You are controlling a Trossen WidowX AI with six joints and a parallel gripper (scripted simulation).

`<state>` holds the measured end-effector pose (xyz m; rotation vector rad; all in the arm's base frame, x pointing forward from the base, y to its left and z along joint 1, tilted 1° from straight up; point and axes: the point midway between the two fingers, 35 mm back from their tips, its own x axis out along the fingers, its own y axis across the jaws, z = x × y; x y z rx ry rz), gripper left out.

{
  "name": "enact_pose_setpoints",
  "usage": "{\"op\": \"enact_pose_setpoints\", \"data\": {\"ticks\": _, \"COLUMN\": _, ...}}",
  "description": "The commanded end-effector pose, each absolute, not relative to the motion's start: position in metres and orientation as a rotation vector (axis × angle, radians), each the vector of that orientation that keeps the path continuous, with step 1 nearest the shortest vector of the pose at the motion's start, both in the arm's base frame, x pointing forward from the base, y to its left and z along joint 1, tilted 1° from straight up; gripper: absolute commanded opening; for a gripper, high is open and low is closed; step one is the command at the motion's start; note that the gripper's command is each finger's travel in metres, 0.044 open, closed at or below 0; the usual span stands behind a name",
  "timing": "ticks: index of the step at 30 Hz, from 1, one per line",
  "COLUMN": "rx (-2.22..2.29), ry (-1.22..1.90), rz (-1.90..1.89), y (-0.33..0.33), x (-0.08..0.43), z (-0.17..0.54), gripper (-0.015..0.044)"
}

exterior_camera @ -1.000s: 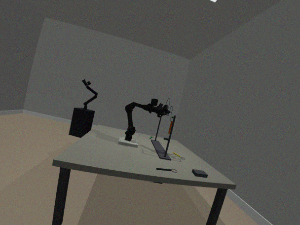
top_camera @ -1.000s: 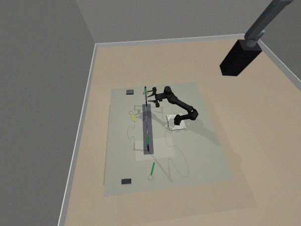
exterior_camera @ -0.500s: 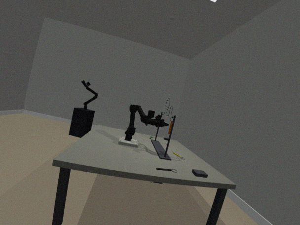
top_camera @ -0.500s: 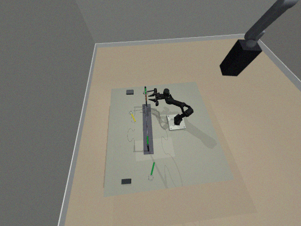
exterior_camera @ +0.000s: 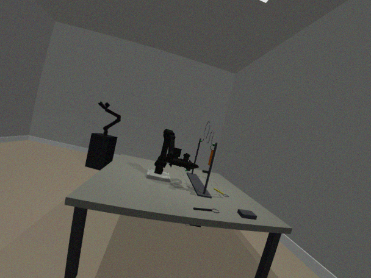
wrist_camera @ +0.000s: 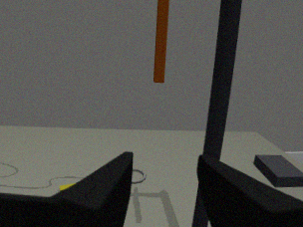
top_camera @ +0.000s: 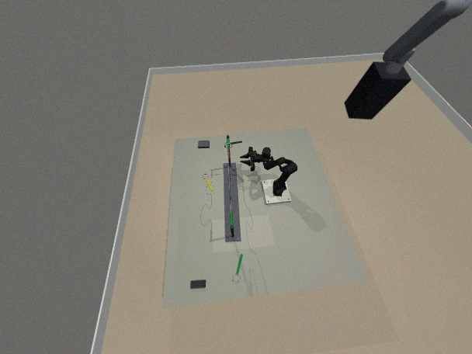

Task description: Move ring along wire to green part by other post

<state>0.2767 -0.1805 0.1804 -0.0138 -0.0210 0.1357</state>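
The orange handle (top_camera: pixel 229 154) (exterior_camera: pixel 210 157) (wrist_camera: pixel 160 45) hangs straight down close beside the near post (exterior_camera: pixel 208 174) (wrist_camera: pixel 221 75). Its ring is at the green part by that post's top, small in the exterior view and out of the wrist view. The thin grey wire loops up and down towards the other post (exterior_camera: pixel 196 156) (top_camera: pixel 232 232), where another green part (top_camera: pixel 231 219) shows. My gripper (top_camera: pixel 241 159) (exterior_camera: pixel 196 166) (wrist_camera: pixel 165 161) is part open and empty, on the robot's side of the wire. In the wrist view the handle's lower end is ahead and above the fingertips, between them sideways.
The posts stand on a dark base (top_camera: pixel 236 194) (exterior_camera: pixel 198 183). A yellow-handled ring (top_camera: pixel 209 184) (exterior_camera: pixel 218 191) and a green-handled ring (top_camera: pixel 239 265) lie on the table. A dark block (top_camera: pixel 203 144) (exterior_camera: pixel 247 214) (wrist_camera: pixel 279 170) and another block (top_camera: pixel 198 284) lie there too.
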Motion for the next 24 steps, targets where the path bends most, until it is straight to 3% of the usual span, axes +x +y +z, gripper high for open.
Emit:
{"op": "enact_pose_setpoints", "data": {"ticks": 1, "rx": -0.013, "ry": -0.028, "rz": 0.137, "y": -0.18, "x": 0.289, "z": 0.194, "gripper": 0.016}}
{"op": "enact_pose_setpoints", "data": {"ticks": 7, "rx": -0.013, "ry": -0.031, "rz": 0.137, "y": -0.173, "x": 0.32, "z": 0.231, "gripper": 0.016}}
{"op": "enact_pose_setpoints", "data": {"ticks": 24, "rx": -0.013, "ry": -0.034, "rz": 0.137, "y": -0.172, "x": 0.34, "z": 0.234, "gripper": 0.016}}
